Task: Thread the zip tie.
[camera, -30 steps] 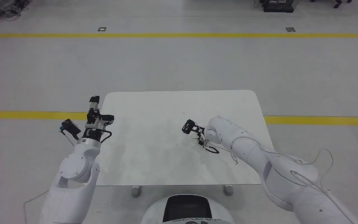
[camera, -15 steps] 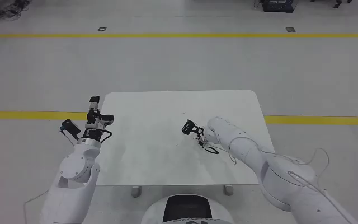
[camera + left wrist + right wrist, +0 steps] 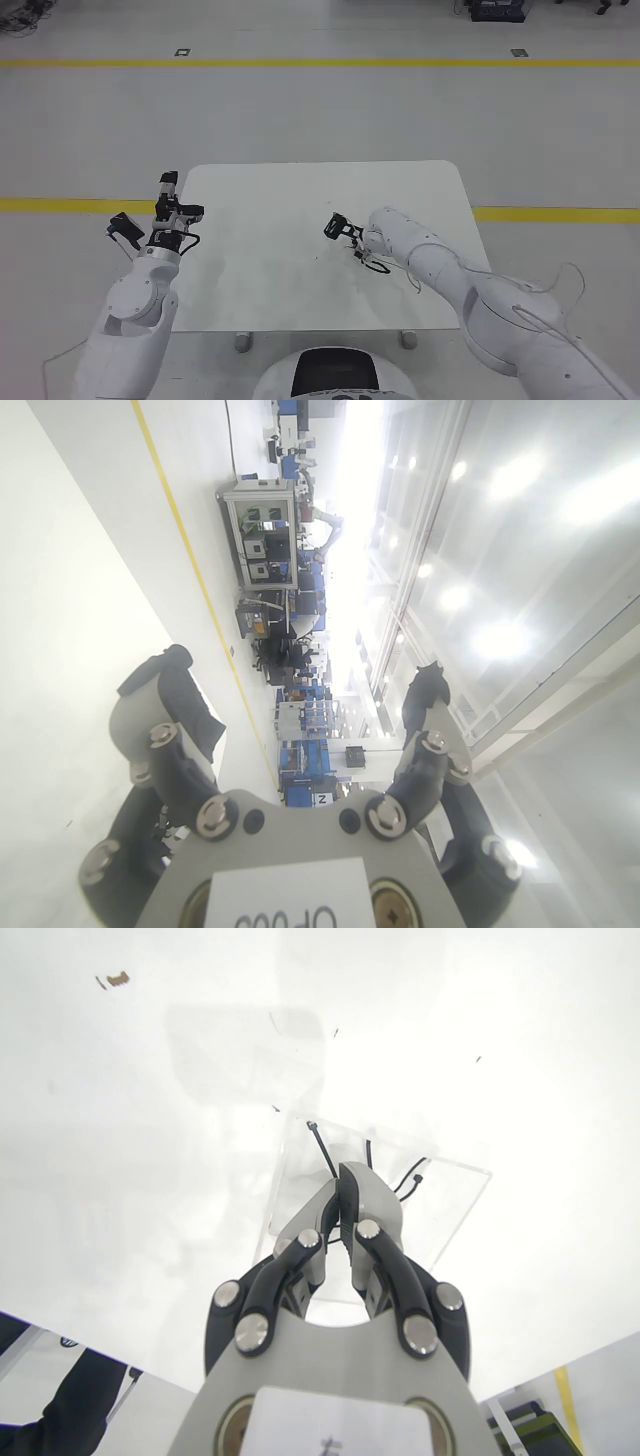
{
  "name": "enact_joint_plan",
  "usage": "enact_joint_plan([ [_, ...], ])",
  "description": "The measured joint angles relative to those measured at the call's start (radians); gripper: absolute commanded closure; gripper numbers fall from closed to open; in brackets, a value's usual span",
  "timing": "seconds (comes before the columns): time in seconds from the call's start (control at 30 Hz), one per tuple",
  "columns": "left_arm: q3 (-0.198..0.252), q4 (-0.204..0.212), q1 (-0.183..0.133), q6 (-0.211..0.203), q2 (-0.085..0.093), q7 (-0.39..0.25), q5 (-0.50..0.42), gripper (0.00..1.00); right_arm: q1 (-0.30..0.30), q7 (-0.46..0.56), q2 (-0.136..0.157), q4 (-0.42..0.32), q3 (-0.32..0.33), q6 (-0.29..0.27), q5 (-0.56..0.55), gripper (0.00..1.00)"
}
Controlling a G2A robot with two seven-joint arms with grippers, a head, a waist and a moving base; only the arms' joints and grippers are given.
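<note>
A black zip tie [image 3: 322, 1148] sticks out from between the fingertips of my right gripper [image 3: 340, 1174], which is shut on its strap. Its small square head [image 3: 311, 1125] points away from the gripper, over a clear plastic plate [image 3: 450, 1223] lying on the white table. A second black zip tie [image 3: 414, 1182] lies on that plate just beside the fingers. From above, the right gripper [image 3: 338, 227] hangs low over the middle of the table [image 3: 270, 200]. My left gripper [image 3: 300, 670] is open and holds nothing; it stands at the table's left edge [image 3: 170, 205], pointing out into the room.
Small dark specks and a brown scrap [image 3: 118, 978] lie on the white tabletop beyond the plate. The table's near edge [image 3: 125, 1368] runs well behind the right gripper. Yellow floor lines [image 3: 320, 63] run past the table.
</note>
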Motion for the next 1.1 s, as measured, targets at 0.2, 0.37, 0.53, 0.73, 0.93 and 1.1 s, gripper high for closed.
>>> enact_joint_plan([
  [0.2, 0.0, 0.0, 0.0, 0.0, 0.0, 0.0, 0.0, 0.0, 0.009, -0.003, 0.009, -0.029, 0.0, 0.0, -0.009, 1.0],
  [0.37, 0.0, 0.0, 0.0, 0.0, 0.0, 0.0, 0.0, 0.0, 0.009, -0.008, 0.023, -0.058, 0.0, 0.0, -0.018, 0.67],
  [0.53, 0.0, 0.0, 0.0, 0.0, 0.0, 0.0, 0.0, 0.0, 0.001, 0.0, 0.034, -0.076, 0.0, 0.0, -0.027, 0.58],
  [0.73, 0.0, 0.0, 0.0, 0.0, 0.0, 0.0, 0.0, 0.0, 0.001, 0.003, 0.041, -0.077, 0.0, 0.0, -0.024, 0.63],
  [0.93, 0.0, 0.0, 0.0, 0.0, 0.0, 0.0, 0.0, 0.0, -0.002, 0.008, 0.04, -0.071, 0.0, 0.0, -0.016, 0.69],
  [1.1, 0.0, 0.0, 0.0, 0.0, 0.0, 0.0, 0.0, 0.0, -0.004, 0.013, 0.035, -0.064, 0.0, 0.0, -0.01, 0.76],
])
